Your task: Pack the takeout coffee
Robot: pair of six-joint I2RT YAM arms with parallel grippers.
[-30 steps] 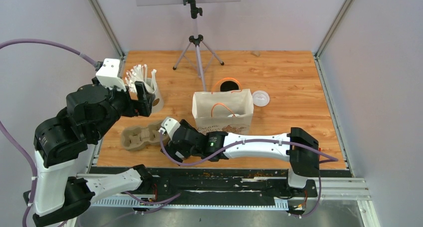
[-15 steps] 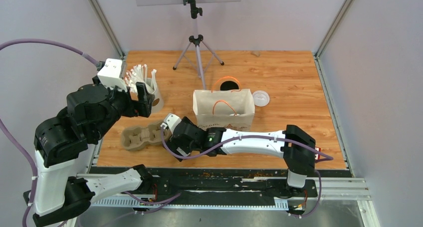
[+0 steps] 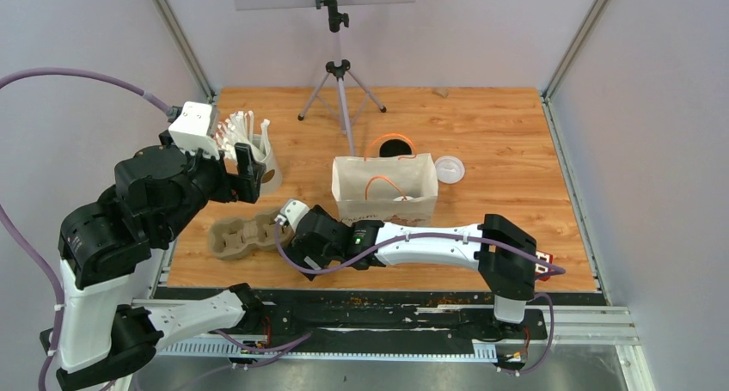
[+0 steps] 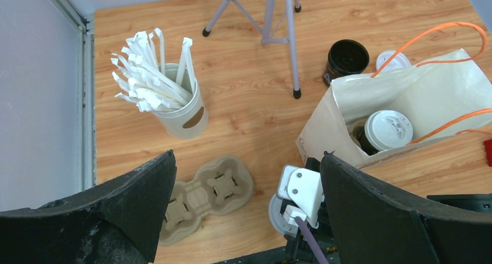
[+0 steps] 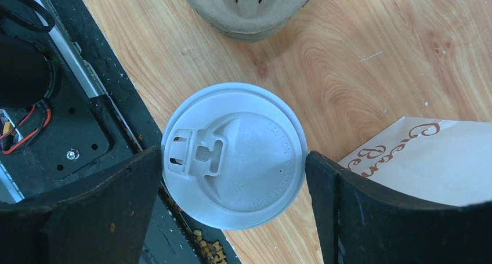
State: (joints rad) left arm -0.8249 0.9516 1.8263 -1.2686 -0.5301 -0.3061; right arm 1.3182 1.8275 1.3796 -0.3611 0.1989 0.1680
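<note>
We see a wooden tabletop (image 3: 499,133) with a pale paper bag (image 3: 384,204) standing open near the middle. The right arm (image 3: 430,236) lies low in front of the bag. The left arm (image 3: 163,189) is up at the left side. A brown cup tray (image 4: 203,197) lies flat to the left of the bag, and a white cup of straws (image 4: 183,110) stands behind it.

One lidded coffee cup (image 5: 249,171) stands on the tabletop between the tray and the bag. The right jaws are wide apart, one on each side of its lid, right at the rim. We cannot tell if they squeeze it. The left jaws are wide open, high up, with nothing in them.

Another lidded cup (image 4: 389,129) sits inside the bag. Behind the bag stands an open black cup (image 4: 347,58) with a loose white lid (image 4: 391,60) just beside it.
</note>
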